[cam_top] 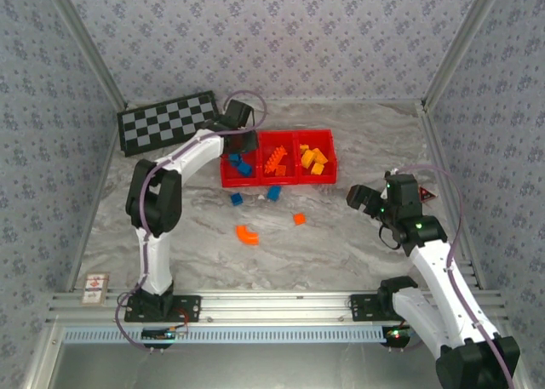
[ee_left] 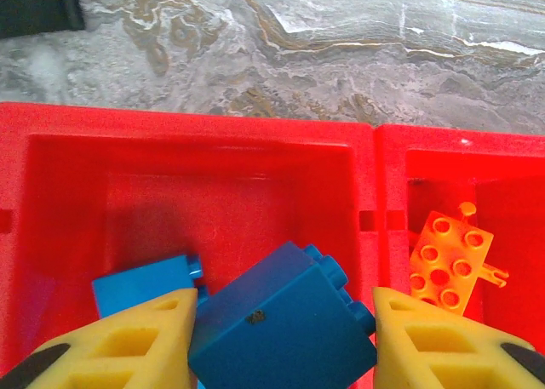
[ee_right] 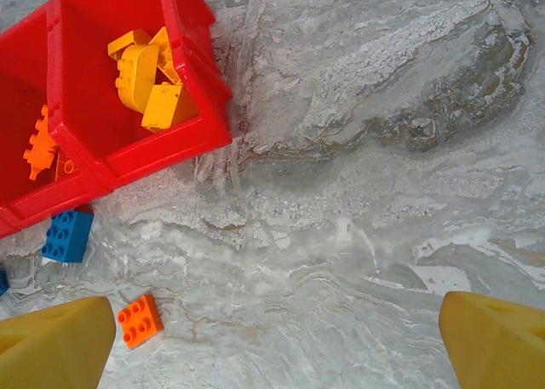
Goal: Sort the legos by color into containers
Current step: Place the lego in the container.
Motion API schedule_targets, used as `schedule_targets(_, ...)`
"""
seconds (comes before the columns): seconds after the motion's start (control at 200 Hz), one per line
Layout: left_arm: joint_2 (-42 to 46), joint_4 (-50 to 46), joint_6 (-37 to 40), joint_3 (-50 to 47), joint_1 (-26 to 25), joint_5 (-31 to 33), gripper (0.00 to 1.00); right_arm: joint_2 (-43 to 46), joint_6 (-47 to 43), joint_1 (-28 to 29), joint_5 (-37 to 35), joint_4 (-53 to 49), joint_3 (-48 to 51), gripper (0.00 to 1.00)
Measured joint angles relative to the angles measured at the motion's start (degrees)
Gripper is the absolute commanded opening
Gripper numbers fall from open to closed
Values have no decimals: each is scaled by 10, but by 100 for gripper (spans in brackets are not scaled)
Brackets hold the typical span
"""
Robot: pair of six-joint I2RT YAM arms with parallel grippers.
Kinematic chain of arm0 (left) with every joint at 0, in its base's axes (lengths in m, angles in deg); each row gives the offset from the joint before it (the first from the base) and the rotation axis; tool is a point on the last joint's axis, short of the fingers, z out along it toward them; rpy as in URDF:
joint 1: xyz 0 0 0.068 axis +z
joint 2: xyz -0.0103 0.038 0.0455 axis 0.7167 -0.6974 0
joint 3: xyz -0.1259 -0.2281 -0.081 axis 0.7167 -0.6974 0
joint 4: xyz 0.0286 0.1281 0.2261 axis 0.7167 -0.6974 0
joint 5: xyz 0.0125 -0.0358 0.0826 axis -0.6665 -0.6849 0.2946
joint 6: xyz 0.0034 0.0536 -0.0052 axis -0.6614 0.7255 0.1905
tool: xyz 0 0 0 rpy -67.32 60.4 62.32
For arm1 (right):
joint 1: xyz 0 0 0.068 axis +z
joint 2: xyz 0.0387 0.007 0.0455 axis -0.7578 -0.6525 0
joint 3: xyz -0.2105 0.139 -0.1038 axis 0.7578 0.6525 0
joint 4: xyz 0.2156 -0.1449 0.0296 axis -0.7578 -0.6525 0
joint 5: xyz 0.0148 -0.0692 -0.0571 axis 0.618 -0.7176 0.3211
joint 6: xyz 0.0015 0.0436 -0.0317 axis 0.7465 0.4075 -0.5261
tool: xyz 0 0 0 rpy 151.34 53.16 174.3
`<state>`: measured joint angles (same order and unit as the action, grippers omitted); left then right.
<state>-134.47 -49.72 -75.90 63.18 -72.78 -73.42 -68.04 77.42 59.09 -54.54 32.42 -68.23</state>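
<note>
Marbled grey surface (cam_top: 341,244). Left claw (ee_left: 283,308) clamps a blue brick (ee_left: 281,334) by its flat sides above the left bin (ee_left: 196,121). The brick is likely light, rigid and slick. Right claw (ee_right: 272,338) stands open.

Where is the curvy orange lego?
The curvy orange lego lies on the marble table in the top view, nearer the arms than the red bins, just left of a small orange brick.
</note>
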Motion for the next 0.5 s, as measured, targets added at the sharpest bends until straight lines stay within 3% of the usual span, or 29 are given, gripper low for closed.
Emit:
schedule_targets(0.12,-4,0,5,5,1,-13,53,5,0,0,0,-2,0,100)
schedule_targets(0.35,3,12,25,-6,3,-21,80,8,-1,-2,-4,-2,3,100)
schedule_targets(0.5,39,21,36,-42,3,-22,84,7,-2,-2,-4,-2,7,100)
